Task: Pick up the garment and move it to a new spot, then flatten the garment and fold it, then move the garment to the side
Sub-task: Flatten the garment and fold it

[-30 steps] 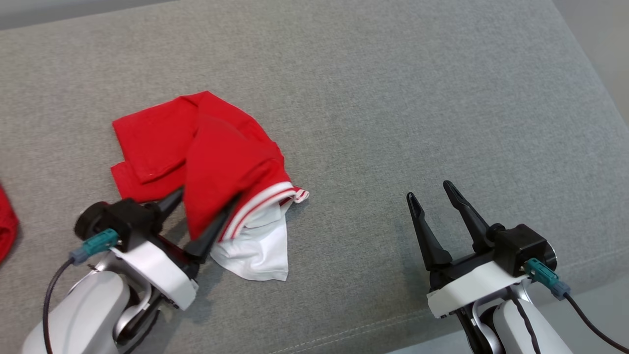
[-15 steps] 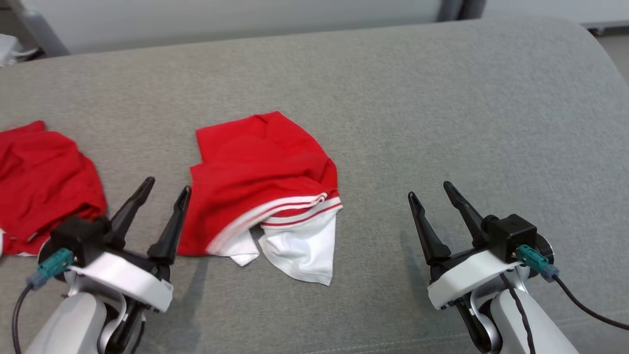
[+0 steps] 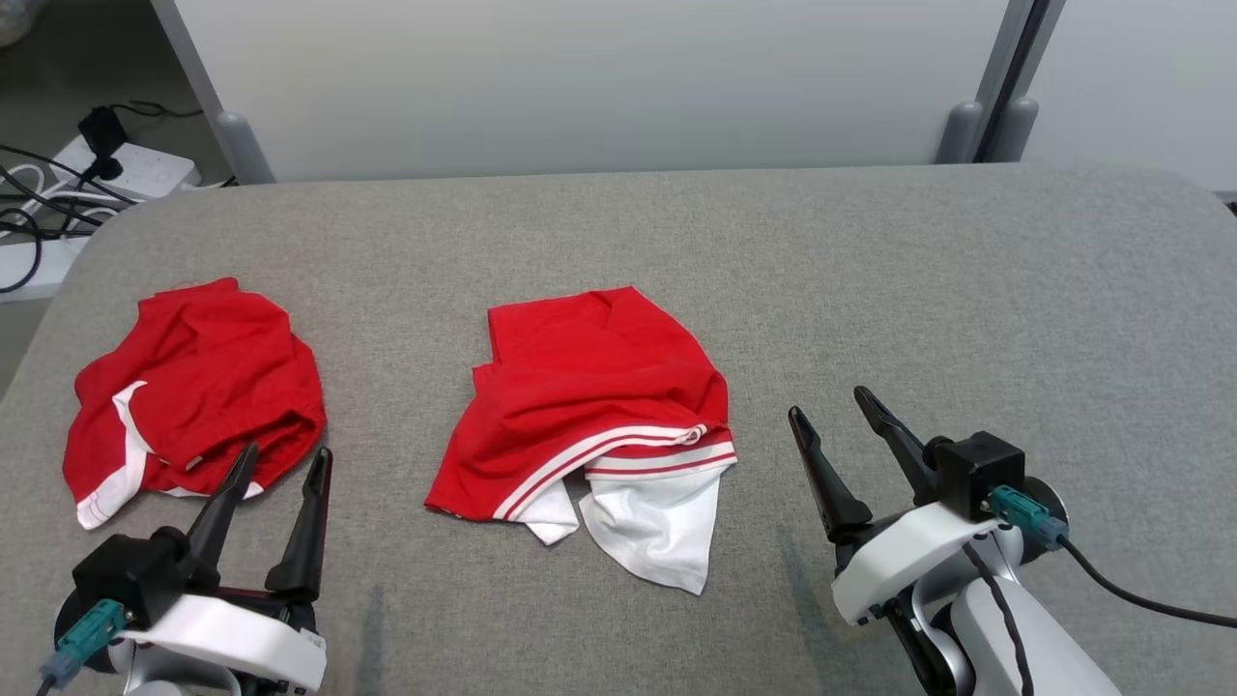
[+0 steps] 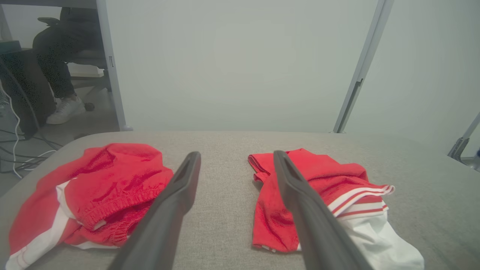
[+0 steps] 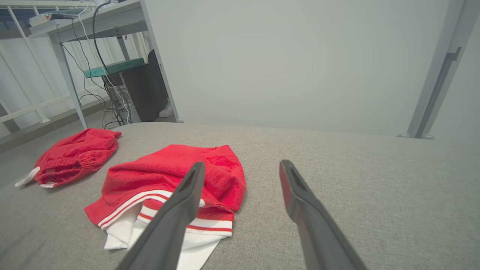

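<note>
Left gripper and right gripper both spread wide, empty, flanking the crumpled red-and-white fabric garment on the grey woven cushion. Risk: second rumpled red cloth bundle left of that garment sits nearer the left gripper — wrong-item grab possible; bunched layers may pinch unevenly.

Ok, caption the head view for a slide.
Left pincer and right pincer open, flanking the crumpled red-and-white garment on a grey cushion.

Power strip, cables; perhaps a seated person
</note>
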You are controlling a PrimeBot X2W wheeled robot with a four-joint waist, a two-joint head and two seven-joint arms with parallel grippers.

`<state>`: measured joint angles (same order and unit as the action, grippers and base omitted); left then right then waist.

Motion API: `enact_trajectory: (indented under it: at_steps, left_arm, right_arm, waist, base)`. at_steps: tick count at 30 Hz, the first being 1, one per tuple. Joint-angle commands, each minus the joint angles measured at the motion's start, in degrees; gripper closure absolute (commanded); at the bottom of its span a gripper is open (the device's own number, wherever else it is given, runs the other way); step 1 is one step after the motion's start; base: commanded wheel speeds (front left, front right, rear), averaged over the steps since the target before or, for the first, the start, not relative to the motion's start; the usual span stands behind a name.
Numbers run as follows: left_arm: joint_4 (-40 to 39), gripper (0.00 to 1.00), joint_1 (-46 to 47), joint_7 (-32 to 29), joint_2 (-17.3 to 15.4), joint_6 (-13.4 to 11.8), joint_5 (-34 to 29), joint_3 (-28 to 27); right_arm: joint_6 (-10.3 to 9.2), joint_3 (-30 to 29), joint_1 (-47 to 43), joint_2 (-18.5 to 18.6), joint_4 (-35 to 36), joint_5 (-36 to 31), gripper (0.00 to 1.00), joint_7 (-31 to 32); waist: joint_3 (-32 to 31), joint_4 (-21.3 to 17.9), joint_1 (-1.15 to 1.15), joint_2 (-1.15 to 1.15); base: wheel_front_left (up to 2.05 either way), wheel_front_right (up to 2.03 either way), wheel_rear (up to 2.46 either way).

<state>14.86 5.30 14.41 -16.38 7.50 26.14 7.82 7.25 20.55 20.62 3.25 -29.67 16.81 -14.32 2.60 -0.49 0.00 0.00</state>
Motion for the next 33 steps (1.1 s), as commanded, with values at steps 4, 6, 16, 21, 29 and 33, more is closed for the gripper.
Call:
enact_trajectory:
  at_steps: [4, 6, 16, 21, 29, 33]
  left_arm:
    - [-2.18, 0.0, -0.65, 0.59, -0.07, -0.02, -2.39, -3.6]
    - [-2.49, 0.0, -1.66, 0.59, 0.4, -0.02, -3.19, -4.5]
    - [-2.25, 0.0, -3.45, 0.59, 1.61, -0.01, -4.75, -5.25]
    - [-2.57, 0.0, -3.05, 0.59, 1.29, -0.01, -3.53, -4.15]
    - [-3.28, 0.0, -2.85, 0.59, 0.46, -0.01, -0.55, -0.73]
    - [-3.11, 0.0, -2.2, 0.59, 0.31, -0.01, 0.91, 0.49]
  right_arm:
    - [0.24, 1.17, 0.86, -0.37, -0.02, 0.61, 0.0, -0.68]
    - [0.24, 1.48, 0.63, -0.37, -0.34, 0.68, 0.0, -0.68]
    - [0.24, 5.67, 2.03, -0.37, -2.64, -1.17, 0.0, -0.68]
    - [0.24, 11.83, 6.77, -0.37, -5.23, -5.22, 0.0, 0.98]
    - [0.24, 21.73, 12.47, -0.37, -6.09, -14.56, 0.0, 13.73]
    - [0.24, 23.2, 13.34, -0.37, -6.41, -15.87, 0.0, 18.19]
  waist:
    - [-1.89, 0.84, 0.0, 0.0]
    - [-2.29, 0.94, 0.0, 0.0]
    - [-1.9, 2.88, 0.0, 0.0]
    - [-0.12, 6.06, 0.0, 0.0]
    - [2.6, 13.32, 0.0, 0.0]
    - [3.69, 16.82, 0.0, 0.0]
  base:
    - [0.0, 0.0, 0.0]
    - [0.0, 0.0, 0.0]
    - [0.0, 0.0, 0.0]
    - [0.0, 0.0, 0.0]
    - [0.0, 0.0, 0.0]
    - [0.0, 0.0, 0.0]
